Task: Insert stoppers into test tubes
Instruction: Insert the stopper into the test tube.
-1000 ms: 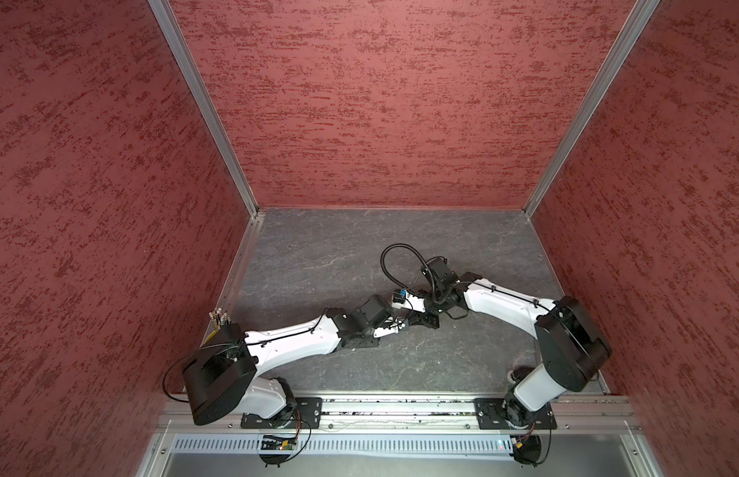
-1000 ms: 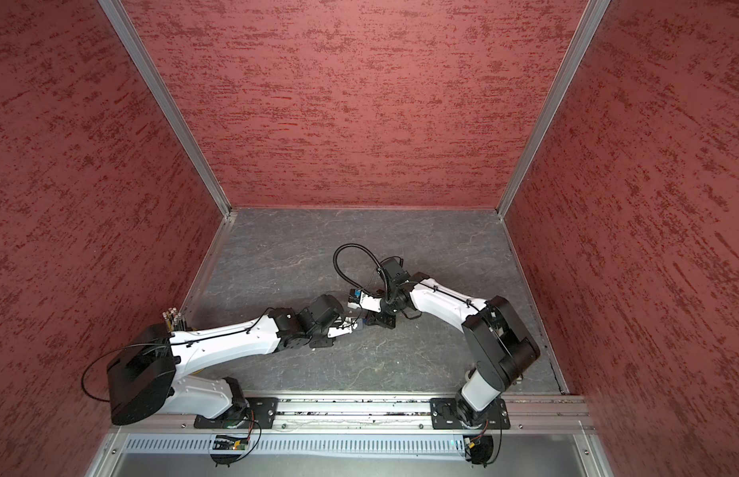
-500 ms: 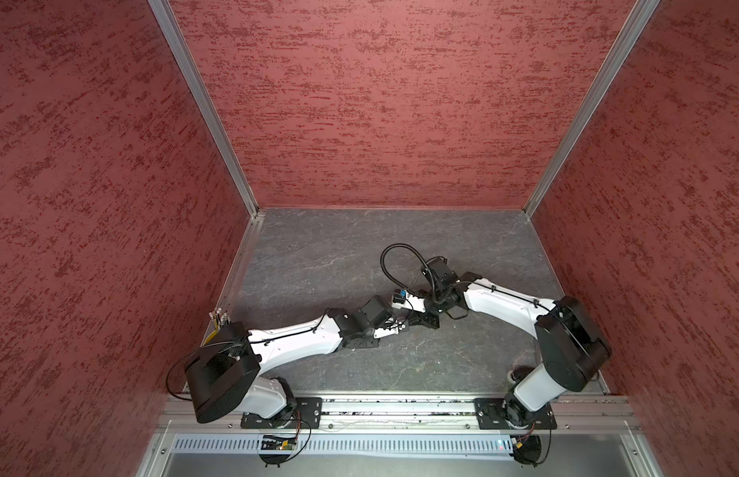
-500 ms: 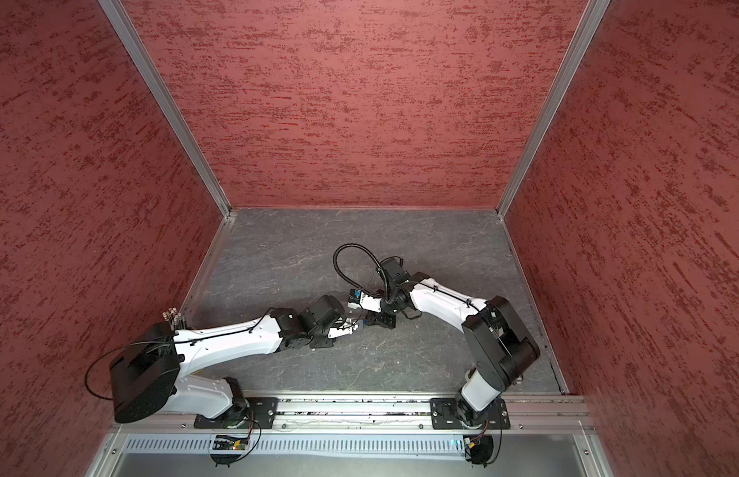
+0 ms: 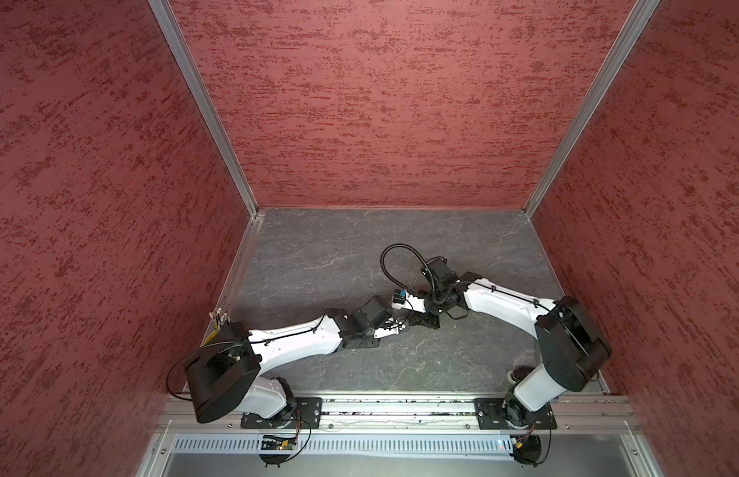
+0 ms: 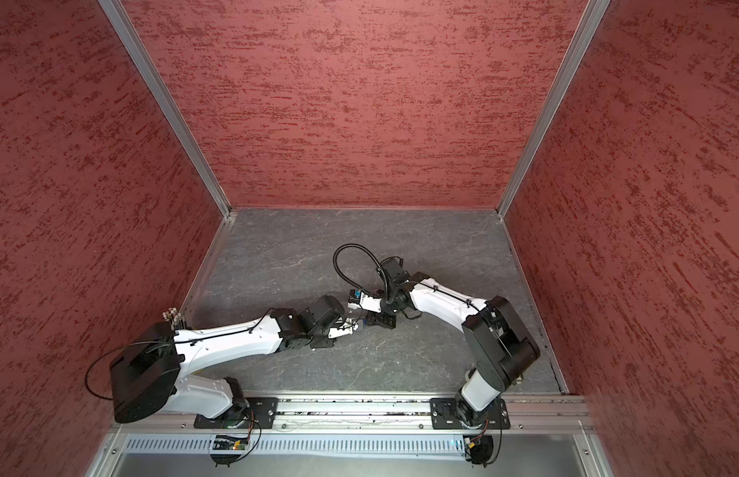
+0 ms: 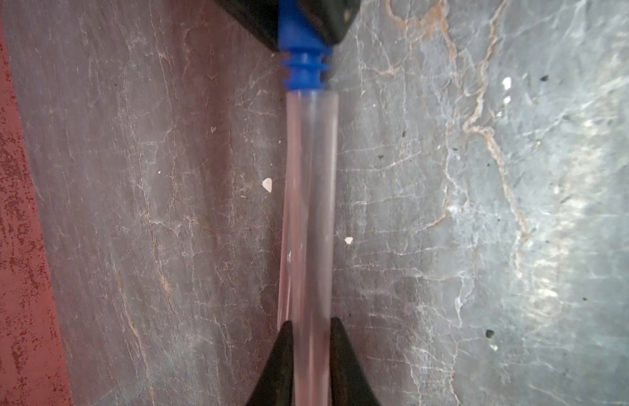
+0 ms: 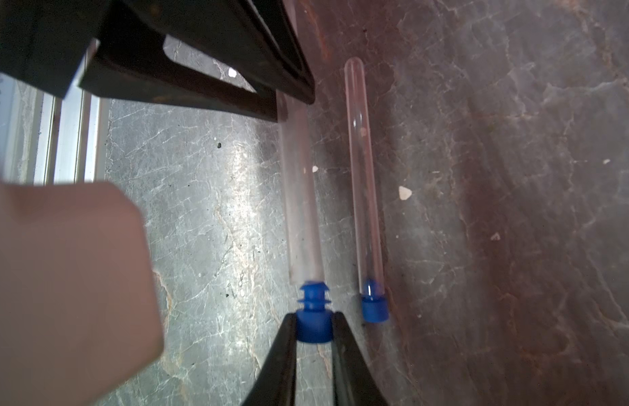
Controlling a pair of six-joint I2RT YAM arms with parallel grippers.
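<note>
Fingertips of the right gripper (image 8: 313, 328) pinch a bright blue stopper (image 8: 313, 305) by its wide cap, one black finger on each side. The ribbed end points straight at the open mouth of the held tube (image 8: 302, 197). In the left wrist view the ribbed tip sits right at the rim of the glass. The joint is blurred there, so it may be only touching rather than inside.

The left gripper (image 7: 310, 351) clamps the held tube well back from its mouth, with two dark fingertips pressed against the glass on either side. Stopper, held tube and both grippers lie along one line, and the grippers face each other from opposite ends of the held tube.

Just beside the held tube and roughly parallel to it, a second tube (image 8: 364, 168) lies on the grey veined table (image 8: 517, 211), clear of both grippers. Its mouth is at the same end as the held tube's mouth. It is plugged by a second stopper (image 8: 374, 307), pushed in up to the cap.

A few white chips (image 8: 404, 192) lie on the table on either side of the held tube. In a top view, a bundle of dark sticks (image 5: 219, 317) stands well apart from the held tube, by the left arm's shoulder.
</note>
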